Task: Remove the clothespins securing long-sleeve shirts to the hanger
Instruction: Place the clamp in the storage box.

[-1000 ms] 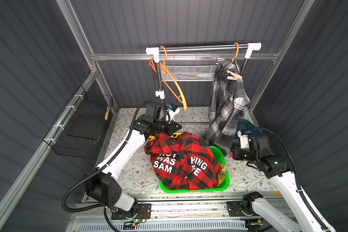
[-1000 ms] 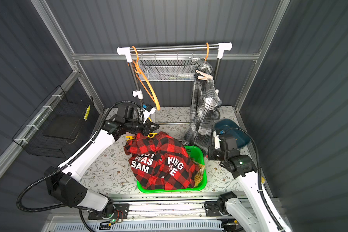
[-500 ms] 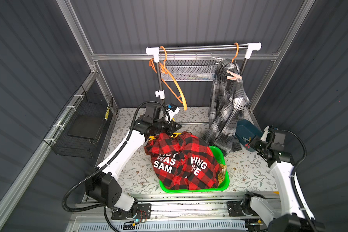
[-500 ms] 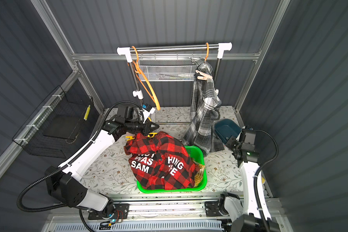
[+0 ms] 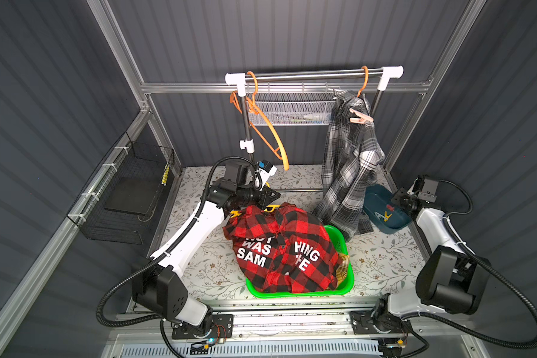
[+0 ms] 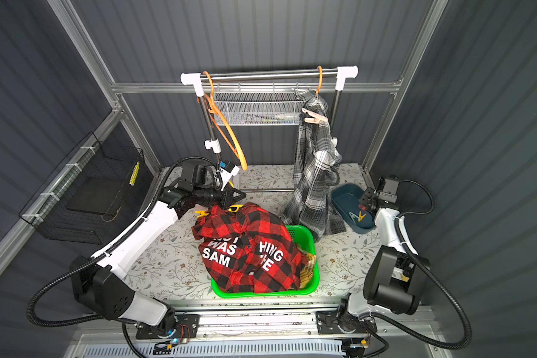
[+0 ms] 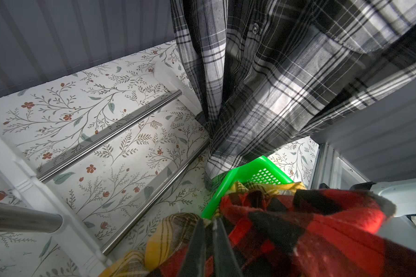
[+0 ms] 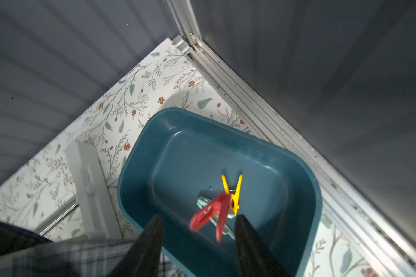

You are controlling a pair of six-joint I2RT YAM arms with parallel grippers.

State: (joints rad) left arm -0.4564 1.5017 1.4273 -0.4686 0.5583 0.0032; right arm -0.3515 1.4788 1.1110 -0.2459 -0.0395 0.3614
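My right gripper [image 8: 199,217] hangs open over the blue bin [image 8: 139,144]. A blurred red clothespin [image 8: 211,213] is loose between its fingers, above a yellow clothespin [image 8: 234,196] and a pale blue-grey one [image 8: 203,200] in the bin. The grey plaid shirt [image 5: 348,173] hangs from an orange hanger, pinned by a salmon-pink clothespin [image 5: 360,116]. The red-and-black shirt [image 5: 279,248] lies over the green basket [image 5: 338,235], with some yellow showing [image 6: 202,213] at its upper edge. My left gripper [image 7: 208,221] is shut, tips in that cloth; what it pinches is hidden. The yellow plaid shirt [image 7: 168,230] lies underneath.
Empty orange hangers [image 5: 267,130] hang at the rail's left end. A black wire basket [image 5: 127,198] is fixed to the left wall and a mesh shelf [image 5: 292,108] to the back. The rack's floor bars [image 7: 111,136] cross the flowered table.
My right arm swung from beside the grey shirt's hem out over the blue bin. Its jaws opened and let go of the red clothespin. The left arm has not moved.
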